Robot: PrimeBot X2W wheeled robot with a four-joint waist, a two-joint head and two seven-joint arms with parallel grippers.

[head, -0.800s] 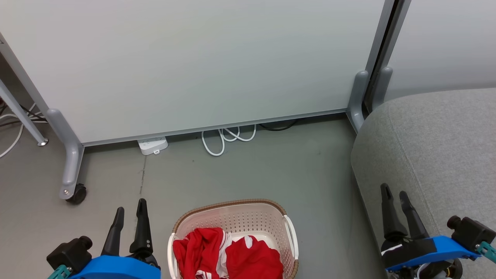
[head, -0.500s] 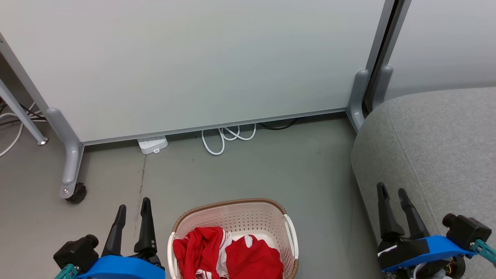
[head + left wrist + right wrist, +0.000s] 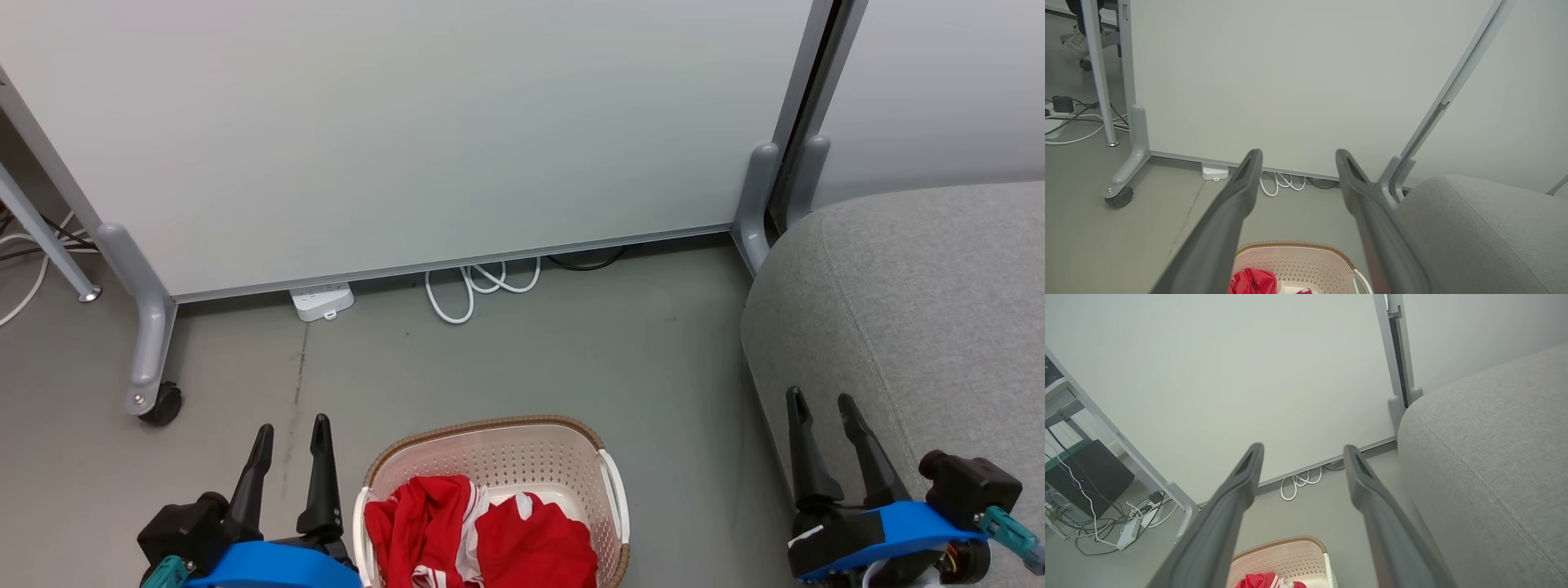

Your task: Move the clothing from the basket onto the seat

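Clothing [image 3: 522, 543] heaped in basket [image 3: 490, 425]; seat [image 3: 922, 310] right; partition [image 3: 408, 139], cables [image 3: 469, 294] behind.

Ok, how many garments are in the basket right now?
2: a striped red garment on the basket's left side, a plainer red garment on its right. More may be hidden underneath.

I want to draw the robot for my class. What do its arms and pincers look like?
The left pincer and the right pincer each have two long dark grey fingers tapering to narrow tips. Behind them sit a black block, a bright blue cover and a small teal plug. The right one also has a white stripe.
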